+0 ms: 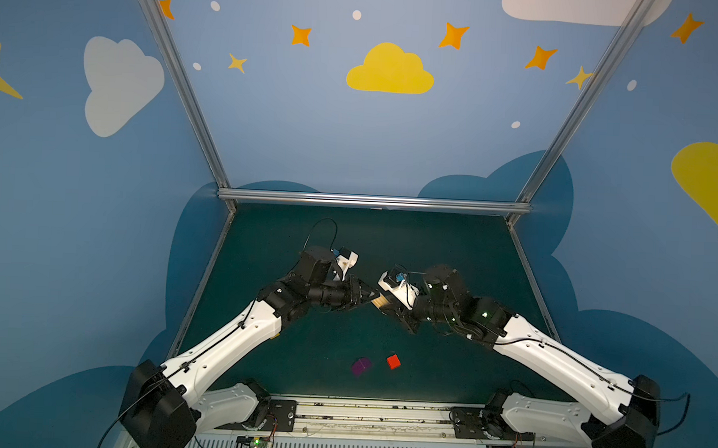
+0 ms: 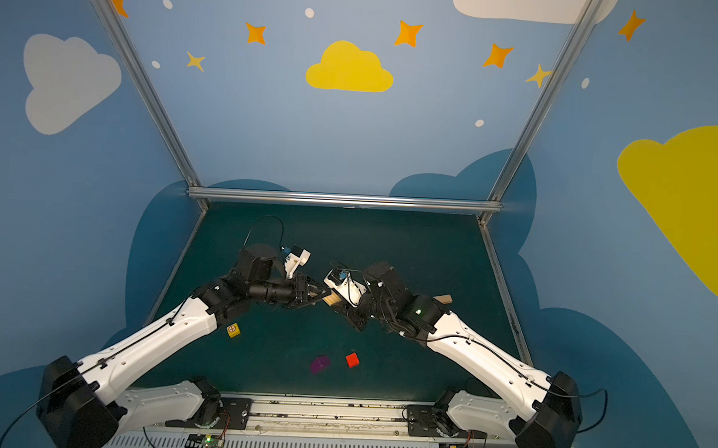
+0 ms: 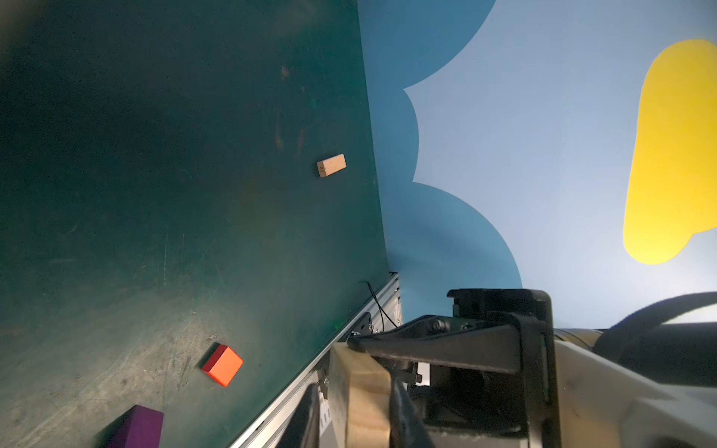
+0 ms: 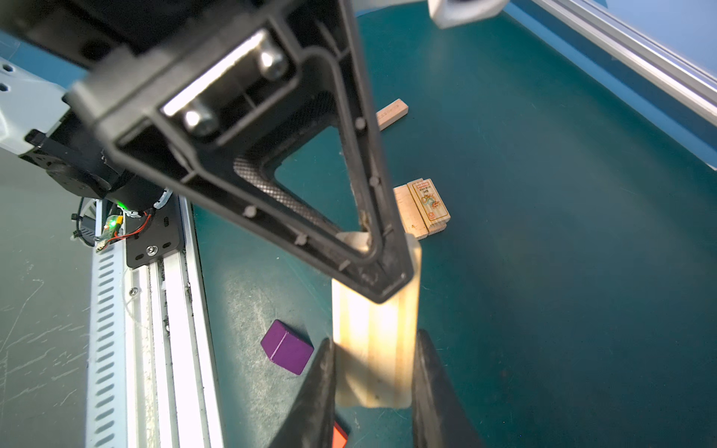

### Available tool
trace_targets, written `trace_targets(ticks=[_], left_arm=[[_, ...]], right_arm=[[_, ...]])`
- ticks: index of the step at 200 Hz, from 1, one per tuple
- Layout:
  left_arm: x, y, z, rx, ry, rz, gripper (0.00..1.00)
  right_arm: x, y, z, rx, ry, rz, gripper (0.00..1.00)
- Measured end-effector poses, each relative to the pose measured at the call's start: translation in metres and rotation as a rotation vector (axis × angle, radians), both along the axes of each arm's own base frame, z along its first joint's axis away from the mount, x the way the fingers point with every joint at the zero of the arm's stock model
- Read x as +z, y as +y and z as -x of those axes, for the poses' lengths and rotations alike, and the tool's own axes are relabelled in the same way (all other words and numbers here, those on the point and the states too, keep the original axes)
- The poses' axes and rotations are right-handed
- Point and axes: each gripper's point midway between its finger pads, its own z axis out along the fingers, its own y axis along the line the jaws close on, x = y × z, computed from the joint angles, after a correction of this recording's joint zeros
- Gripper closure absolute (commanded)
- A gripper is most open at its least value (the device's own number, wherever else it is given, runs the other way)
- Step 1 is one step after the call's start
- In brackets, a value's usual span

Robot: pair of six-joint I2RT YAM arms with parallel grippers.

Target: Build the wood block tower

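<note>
Writing first: found orange print on printed plank, lying on table against plain plank; too small to read. Made out circled cross on yellow cube. Saw faint marks along lone plank; unread. Found held plank in the air over mid-table, beyond purple cube and red cube, long axis running from gripper to gripper, side to side in both top views. Noted right gripper clamped across its near end. Noted left gripper set narrow round far end, one finger touching; could not tell whether gripped firmly.
</note>
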Motion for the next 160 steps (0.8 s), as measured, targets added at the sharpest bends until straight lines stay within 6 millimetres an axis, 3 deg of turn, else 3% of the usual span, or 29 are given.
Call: trace_targets(ticks=[53, 75, 112, 147, 160], left_arm=[[0.000, 0.003, 0.001, 0.001, -0.003, 0.003, 0.76], [-0.001, 0.003, 0.002, -0.006, -0.001, 0.001, 0.87], [-0.003, 0.005, 0.001, -0.008, -0.012, -0.007, 0.94], [-0.006, 0.008, 0.000, 0.014, -0.016, -0.011, 0.96], [-0.012, 0.012, -0.001, 0.037, -0.011, -0.023, 0.96]], right_arm=[[-0.001, 0.002, 0.000, 0.004, 0.006, 0.002, 0.86], [-0.004, 0.003, 0.000, 0.008, 0.014, 0.008, 0.86], [-0.002, 0.004, 0.000, 0.007, 0.019, 0.009, 0.82], [0.000, 0.004, -0.002, -0.002, 0.018, 0.003, 0.45], [0.004, 0.005, -0.003, -0.008, 0.012, -0.006, 0.38]])
